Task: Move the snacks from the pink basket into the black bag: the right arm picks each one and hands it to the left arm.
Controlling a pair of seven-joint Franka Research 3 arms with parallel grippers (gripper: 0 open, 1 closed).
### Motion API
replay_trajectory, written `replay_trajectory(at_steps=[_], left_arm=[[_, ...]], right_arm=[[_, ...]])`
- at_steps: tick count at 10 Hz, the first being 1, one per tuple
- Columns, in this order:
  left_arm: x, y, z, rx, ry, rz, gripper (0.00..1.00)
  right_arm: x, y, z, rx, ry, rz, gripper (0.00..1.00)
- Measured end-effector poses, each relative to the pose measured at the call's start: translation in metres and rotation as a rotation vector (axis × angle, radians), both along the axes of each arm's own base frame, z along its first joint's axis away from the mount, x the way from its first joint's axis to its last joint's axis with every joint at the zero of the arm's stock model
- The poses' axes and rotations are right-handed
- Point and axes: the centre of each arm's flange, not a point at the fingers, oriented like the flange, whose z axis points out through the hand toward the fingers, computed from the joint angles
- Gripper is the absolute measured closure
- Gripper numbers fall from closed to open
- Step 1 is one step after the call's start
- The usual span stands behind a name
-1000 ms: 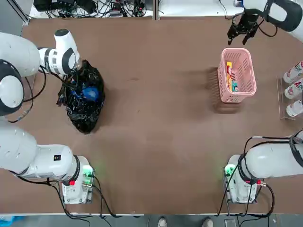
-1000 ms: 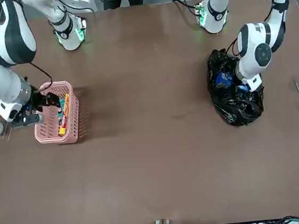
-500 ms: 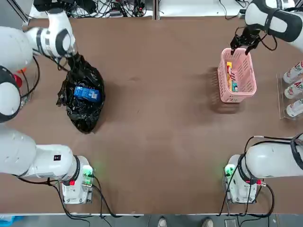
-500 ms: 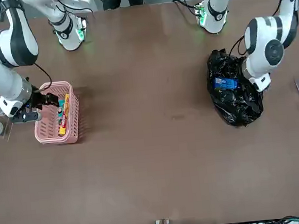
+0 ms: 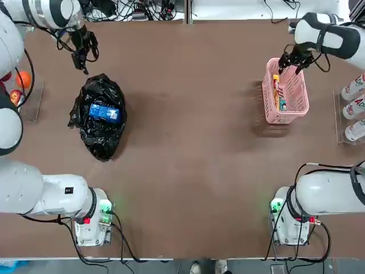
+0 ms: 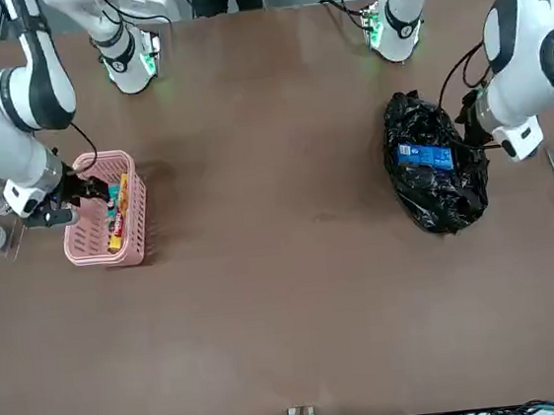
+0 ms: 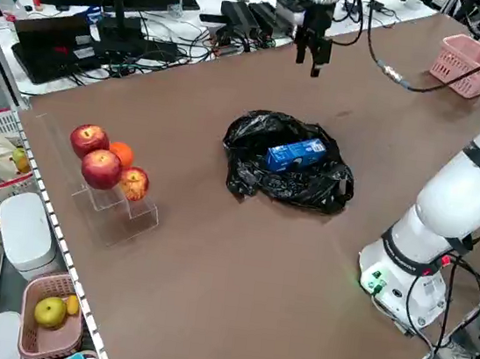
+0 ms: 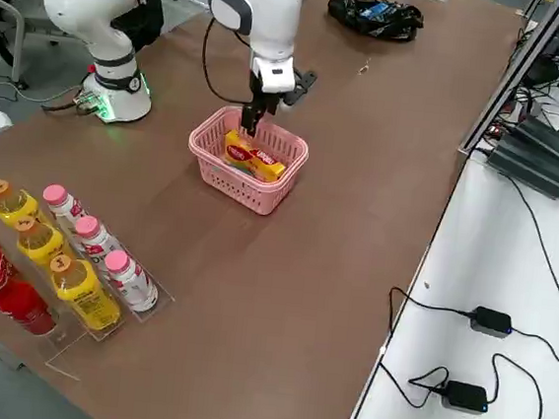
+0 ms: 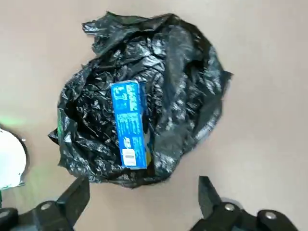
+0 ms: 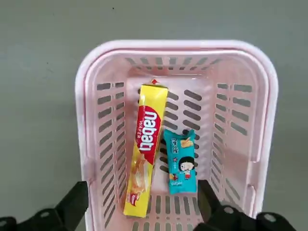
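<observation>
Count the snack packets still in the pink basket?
2. A yellow wafer packet lies lengthwise in the pink basket, and a small teal packet lies beside it. The blue one is already on the black bag. None looks hidden.

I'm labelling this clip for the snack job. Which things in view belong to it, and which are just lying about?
Belong to the job:
- blue packet on the black bag
- yellow packet and teal packet in the pink basket
- right gripper, open over the basket
- left gripper, open beyond the bag

Lying about:
- fruits
- bottles
</observation>
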Motion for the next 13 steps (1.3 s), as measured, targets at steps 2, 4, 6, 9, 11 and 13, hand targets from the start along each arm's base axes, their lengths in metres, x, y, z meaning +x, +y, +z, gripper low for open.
replay_trajectory(at_steps=[2,4,6,9,11,13], left_arm=[[0.008,-0.025,0.032,-0.017,-0.062,-0.047,0.0],[0.012,-0.029,0.071,-0.028,-0.083,-0.128,0.0],[0.011,-0.022,0.108,-0.048,-0.07,-0.32,0.0],[0.013,0.007,0.128,-0.092,-0.072,-0.556,0.0],[0.012,0.007,0.13,-0.131,-0.064,-0.702,0.0],[0.009,-0.002,0.135,-0.169,-0.054,-0.92,0.0]], right_arm=[[-0.005,0.0,-0.01,-0.001,-0.001,-0.001,0.0],[-0.01,0.0,-0.019,-0.002,-0.012,0.006,0.0],[-0.011,-0.004,-0.022,-0.002,-0.019,0.008,0.0],[-0.013,-0.008,-0.027,-0.003,-0.029,0.01,0.0],[-0.018,-0.008,-0.042,-0.006,-0.043,0.011,0.0],[-0.022,-0.006,-0.062,-0.009,-0.044,0.014,0.0]])
